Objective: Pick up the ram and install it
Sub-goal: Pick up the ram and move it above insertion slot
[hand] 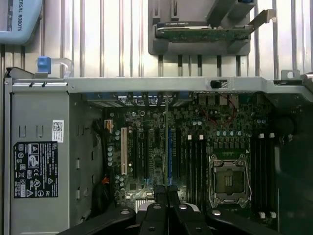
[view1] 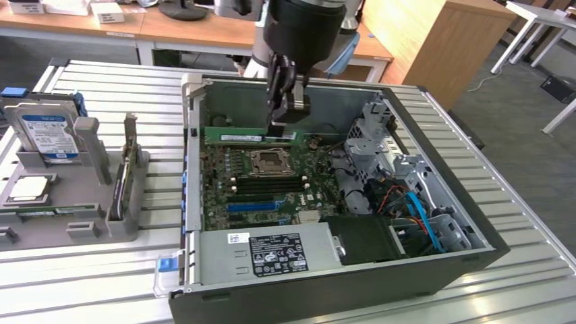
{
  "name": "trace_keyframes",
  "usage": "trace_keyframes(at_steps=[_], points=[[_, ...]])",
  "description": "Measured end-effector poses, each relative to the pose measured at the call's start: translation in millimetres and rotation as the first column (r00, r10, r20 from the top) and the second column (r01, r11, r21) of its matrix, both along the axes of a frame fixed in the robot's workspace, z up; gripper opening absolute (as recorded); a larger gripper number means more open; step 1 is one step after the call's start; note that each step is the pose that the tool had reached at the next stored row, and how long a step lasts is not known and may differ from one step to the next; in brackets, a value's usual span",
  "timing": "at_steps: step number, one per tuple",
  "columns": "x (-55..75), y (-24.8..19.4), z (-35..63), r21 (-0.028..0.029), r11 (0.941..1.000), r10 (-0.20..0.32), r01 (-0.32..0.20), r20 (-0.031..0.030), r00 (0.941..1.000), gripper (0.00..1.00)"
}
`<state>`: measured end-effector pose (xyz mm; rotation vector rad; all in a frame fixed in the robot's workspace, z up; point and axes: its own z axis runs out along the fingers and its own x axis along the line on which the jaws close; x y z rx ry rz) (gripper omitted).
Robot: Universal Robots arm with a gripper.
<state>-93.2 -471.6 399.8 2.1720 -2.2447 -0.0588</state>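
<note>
The ram (view1: 247, 136) is a long green stick with a white label. It hangs level on its edge inside the open computer case (view1: 191, 169), above the back of the motherboard (view1: 270, 196) and just behind the CPU socket (view1: 268, 162). My gripper (view1: 286, 129) reaches down from above and is shut on the stick's end at the exterior view's right. In the wrist view the ram (hand: 167, 142) appears edge-on as a thin line running out from my gripper (hand: 167, 190). It lies over the board's expansion slots, beside the black memory slots (hand: 195, 161) and the socket (hand: 229, 178).
The power supply (view1: 270, 250) fills the case's near end, and a drive cage with cables (view1: 387, 162) is at the exterior view's right. A grey holder (view1: 81, 223) on the slatted table carries a blue-labelled hard drive (view1: 50, 135) and an upright card (view1: 126, 169).
</note>
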Motion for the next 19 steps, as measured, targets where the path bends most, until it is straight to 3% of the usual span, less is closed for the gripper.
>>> trace_keyframes(at_steps=[19], points=[[56.1,0.0,0.0,0.0,1.0,0.002,-0.002,-0.0001,1.0,0.12]])
